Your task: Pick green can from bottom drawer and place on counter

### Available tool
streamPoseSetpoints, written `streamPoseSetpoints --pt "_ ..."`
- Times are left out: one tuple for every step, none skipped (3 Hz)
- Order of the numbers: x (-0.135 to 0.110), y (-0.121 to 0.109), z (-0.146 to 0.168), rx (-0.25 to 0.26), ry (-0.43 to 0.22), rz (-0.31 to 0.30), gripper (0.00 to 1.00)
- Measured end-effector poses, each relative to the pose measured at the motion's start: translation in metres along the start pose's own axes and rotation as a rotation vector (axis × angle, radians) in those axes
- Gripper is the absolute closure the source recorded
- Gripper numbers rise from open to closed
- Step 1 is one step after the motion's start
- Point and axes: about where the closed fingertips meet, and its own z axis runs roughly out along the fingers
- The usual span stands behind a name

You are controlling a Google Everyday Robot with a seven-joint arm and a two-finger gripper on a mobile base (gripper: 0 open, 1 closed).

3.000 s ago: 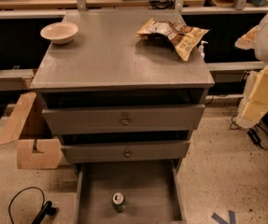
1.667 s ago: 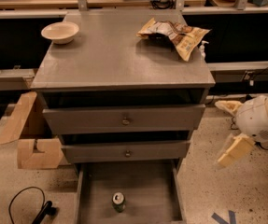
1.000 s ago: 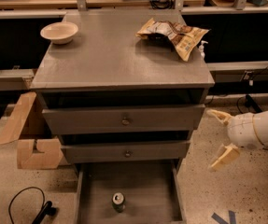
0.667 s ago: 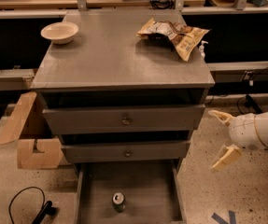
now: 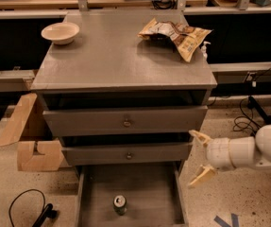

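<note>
The green can (image 5: pixel 120 205) stands upright on the floor of the pulled-out bottom drawer (image 5: pixel 149 193), near its front middle, silver lid up. The grey counter (image 5: pixel 121 56) tops the drawer cabinet. My gripper (image 5: pixel 198 158) hangs at the right of the cabinet, level with the second drawer front, coming in from the right on a white arm. Its two cream fingers (image 5: pixel 202 175) are spread apart and hold nothing. It is to the right of and above the can, clear of the drawer.
A cream bowl (image 5: pixel 60 32) sits at the counter's back left and a crumpled snack bag (image 5: pixel 175 34) at its back right. A cardboard box (image 5: pixel 29 136) stands on the floor left of the cabinet. Cables (image 5: pixel 29 212) lie at the lower left and at the right wall.
My arm has come down from the upper right to beside the cabinet's lower drawers and moved left toward it. The can, bowl and bag have not moved.
</note>
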Motion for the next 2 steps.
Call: streamPoseSetpoints --pt "0.026 0.016 0.071 -0.017 -0.096 -0.048 0.0" --pt "0.051 0.03 0.128 -0.034 -0.192 -0.101 0.0"
